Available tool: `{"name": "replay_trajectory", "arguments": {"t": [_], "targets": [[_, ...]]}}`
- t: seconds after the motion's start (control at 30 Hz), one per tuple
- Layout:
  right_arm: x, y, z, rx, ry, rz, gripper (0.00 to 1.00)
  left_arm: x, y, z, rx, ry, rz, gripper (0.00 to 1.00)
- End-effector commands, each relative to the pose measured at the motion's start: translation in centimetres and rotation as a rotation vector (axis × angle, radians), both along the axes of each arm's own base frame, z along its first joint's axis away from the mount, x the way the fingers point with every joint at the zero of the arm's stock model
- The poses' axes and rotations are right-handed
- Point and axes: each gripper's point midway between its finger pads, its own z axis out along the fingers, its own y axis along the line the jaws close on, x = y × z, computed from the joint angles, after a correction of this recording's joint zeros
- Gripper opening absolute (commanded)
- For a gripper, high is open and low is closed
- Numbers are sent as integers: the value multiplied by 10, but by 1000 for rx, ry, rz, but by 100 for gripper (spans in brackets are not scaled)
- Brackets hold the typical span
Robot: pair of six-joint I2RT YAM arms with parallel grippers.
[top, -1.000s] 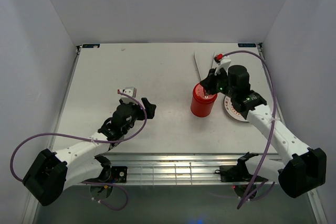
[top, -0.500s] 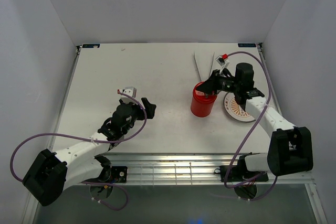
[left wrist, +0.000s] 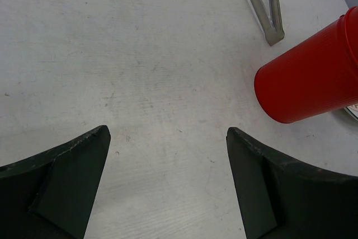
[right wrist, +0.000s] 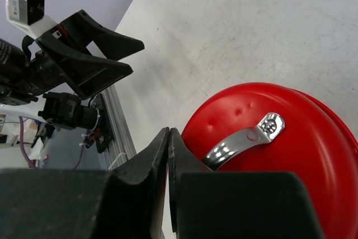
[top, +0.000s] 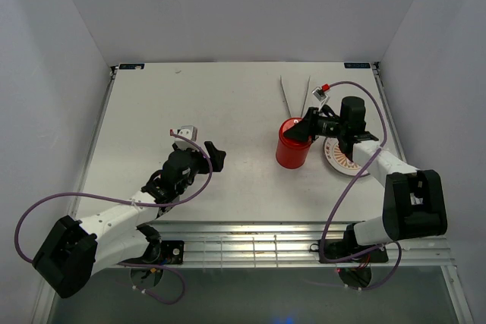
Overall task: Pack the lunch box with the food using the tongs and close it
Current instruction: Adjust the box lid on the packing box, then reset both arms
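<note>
The red lunch box (top: pixel 291 152) stands upright at the table's right middle, and the left wrist view shows it at the right edge (left wrist: pixel 309 76). Its red lid (right wrist: pixel 263 166), with a silver metal clip (right wrist: pixel 246 139), sits on top. My right gripper (top: pixel 304 131) lies over the lid, shut (right wrist: pixel 169 134) with nothing between its fingers, its tips at the lid's left edge. The silver tongs (top: pixel 294 95) lie behind the box, their joined end toward it (left wrist: pixel 265 5). My left gripper (top: pixel 215 155) hangs open (left wrist: pixel 168 141) over bare table left of the box. No food shows.
An orange-patterned plate (top: pixel 341 158) lies right of the lunch box, partly under my right arm. The right wrist view shows my left arm (right wrist: pixel 72 43) and the metal rail at the table's near edge (right wrist: pixel 114 121).
My right arm has folded lower and flatter, its wrist swinging right, while its shut gripper stays at the lunch box's top. The left arm has not moved.
</note>
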Motion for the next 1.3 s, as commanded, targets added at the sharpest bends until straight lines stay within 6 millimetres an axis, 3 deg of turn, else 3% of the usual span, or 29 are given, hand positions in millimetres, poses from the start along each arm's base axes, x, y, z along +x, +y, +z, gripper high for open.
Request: {"name": "replay_trajectory", "arguments": {"t": [0.0, 0.4, 0.6, 0.77, 0.83, 0.87, 0.93, 0.97, 1.0, 1.03, 1.07, 1.1, 1.13, 1.27], "targets": [[3, -3, -7, -6, -9, -4, 8, 4, -3, 16, -18, -37, 0, 95], [-3, -5, 81, -3, -151, -28, 8, 4, -5, 16, -20, -36, -6, 95], [-17, 19, 91, -77, -227, -45, 8, 5, -6, 14, -14, -28, -12, 95], [-41, 38, 95, -214, -354, -153, 12, -1, -14, 30, -55, -58, -67, 95], [-50, 31, 106, -200, -404, -210, 18, -4, -16, 37, -76, -69, -84, 95], [-48, 25, 98, -214, -415, -262, 21, -4, -18, 40, -83, -74, -89, 95], [-54, 14, 109, -184, -460, -318, 36, -10, -25, 49, -110, -83, -137, 95], [-55, 9, 104, -191, -459, -347, 48, -13, -28, 55, -133, -87, -157, 95], [-57, 5, 104, -185, -460, -364, 67, -16, -33, 65, -170, -91, -180, 97], [-61, -2, 111, -170, -474, -397, 76, -23, -40, 78, -204, -109, -231, 98], [-63, -7, 104, -183, -452, -413, 92, -28, -45, 86, -224, -116, -270, 98], [-64, -12, 102, -184, -433, -441, 98, -29, -47, 98, -236, -138, -284, 98], [-68, -19, 104, -181, -442, -466, 90, -30, -47, 103, -234, -154, -293, 98], [-57, -64, 80, -318, -405, -684, 90, -28, -39, 125, -218, -198, -266, 98]]}}
